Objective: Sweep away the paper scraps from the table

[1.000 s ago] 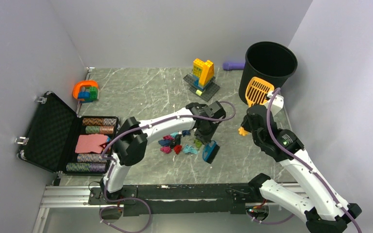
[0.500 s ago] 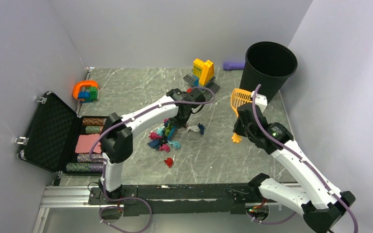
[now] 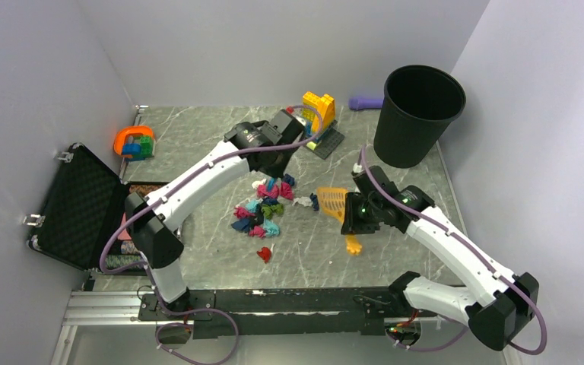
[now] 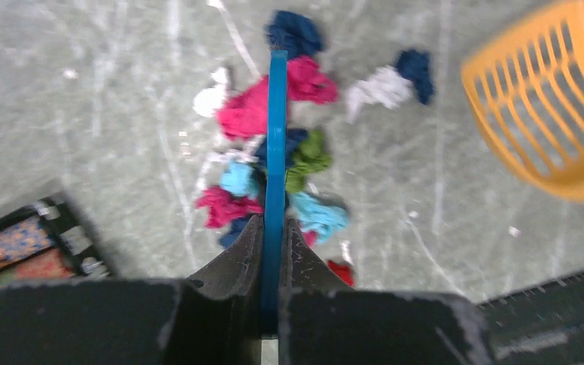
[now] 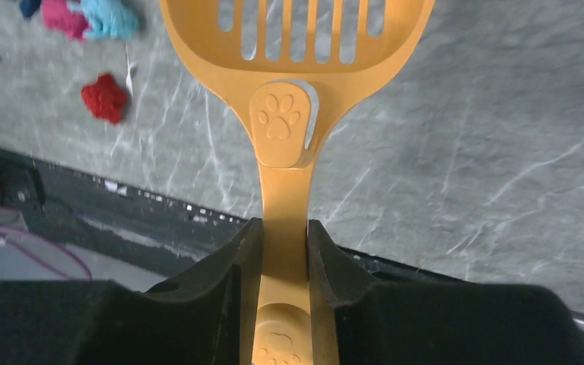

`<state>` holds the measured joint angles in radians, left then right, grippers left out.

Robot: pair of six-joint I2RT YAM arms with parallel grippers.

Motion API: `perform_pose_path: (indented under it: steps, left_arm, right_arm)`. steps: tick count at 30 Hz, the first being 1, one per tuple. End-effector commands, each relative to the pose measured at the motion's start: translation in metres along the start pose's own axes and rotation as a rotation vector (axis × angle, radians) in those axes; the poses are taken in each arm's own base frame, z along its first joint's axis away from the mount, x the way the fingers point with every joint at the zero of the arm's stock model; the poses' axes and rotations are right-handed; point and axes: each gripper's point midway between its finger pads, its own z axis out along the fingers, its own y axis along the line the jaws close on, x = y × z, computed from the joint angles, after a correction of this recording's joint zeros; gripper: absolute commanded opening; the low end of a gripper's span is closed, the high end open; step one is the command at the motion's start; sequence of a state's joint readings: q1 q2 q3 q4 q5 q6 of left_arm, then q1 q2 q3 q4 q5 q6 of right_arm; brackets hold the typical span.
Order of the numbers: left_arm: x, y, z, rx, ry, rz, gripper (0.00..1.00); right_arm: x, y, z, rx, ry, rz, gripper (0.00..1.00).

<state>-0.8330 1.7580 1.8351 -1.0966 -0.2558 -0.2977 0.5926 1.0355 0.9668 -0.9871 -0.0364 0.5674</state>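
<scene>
The paper scraps [image 3: 261,207] lie in a loose pile on the table [image 3: 198,144], magenta, teal, dark blue, green and white. One red scrap [image 3: 265,255] lies apart, nearer the front. My left gripper [image 3: 272,161] hangs over the pile's far edge, shut on the blue brush [image 4: 276,152], which stands edge-on over the scraps [image 4: 247,112]. My right gripper [image 3: 356,215] is shut on the handle of an orange slotted scoop [image 3: 332,201], whose head lies low just right of the pile. The right wrist view shows the scoop [image 5: 296,46], my right gripper [image 5: 284,228] and the red scrap [image 5: 105,97].
A black bin [image 3: 418,114] stands at the back right, a purple object [image 3: 365,102] beside it. A yellow brick build [image 3: 318,114] is behind the left gripper. An orange-blue toy [image 3: 133,142] and an open black case [image 3: 84,205] are at the left.
The left arm swung the brush from the pile's right side to its far side, and the scraps shifted left. The right arm brought the scoop down from beside the bin to the pile's right edge.
</scene>
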Motion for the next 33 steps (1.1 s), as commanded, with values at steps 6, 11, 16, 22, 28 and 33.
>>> perform_pose_path:
  steps: [6, 11, 16, 22, 28, 33]
  left_arm:
    - [-0.009, 0.132, 0.023, -0.468, 0.057, -0.022, 0.0]
    - [0.007, 0.152, 0.041, -0.57, 0.147, 0.02, 0.0]
    - [0.028, 0.154, 0.053, -0.593, 0.22, 0.022, 0.0]
    - [0.038, 0.152, 0.063, -0.58, 0.242, 0.002, 0.0]
    - [0.061, 0.129, 0.075, -0.448, 0.274, -0.048, 0.0]
    - [0.081, 0.099, 0.08, -0.266, 0.279, -0.094, 0.0]
  right_arm:
    - [0.075, 0.04, 0.004, -0.096, 0.299, -0.173, 0.0]
    - [0.111, 0.054, -0.011, -0.074, 0.41, -0.361, 0.0]
    - [0.146, 0.06, -0.022, -0.013, 0.514, -0.561, 0.0]
    - [0.164, 0.085, -0.019, -0.007, 0.558, -0.696, 0.0]
    - [0.155, 0.11, 0.007, 0.026, 0.549, -0.762, 0.0]
    - [0.144, 0.118, 0.027, 0.023, 0.553, -0.742, 0.0]
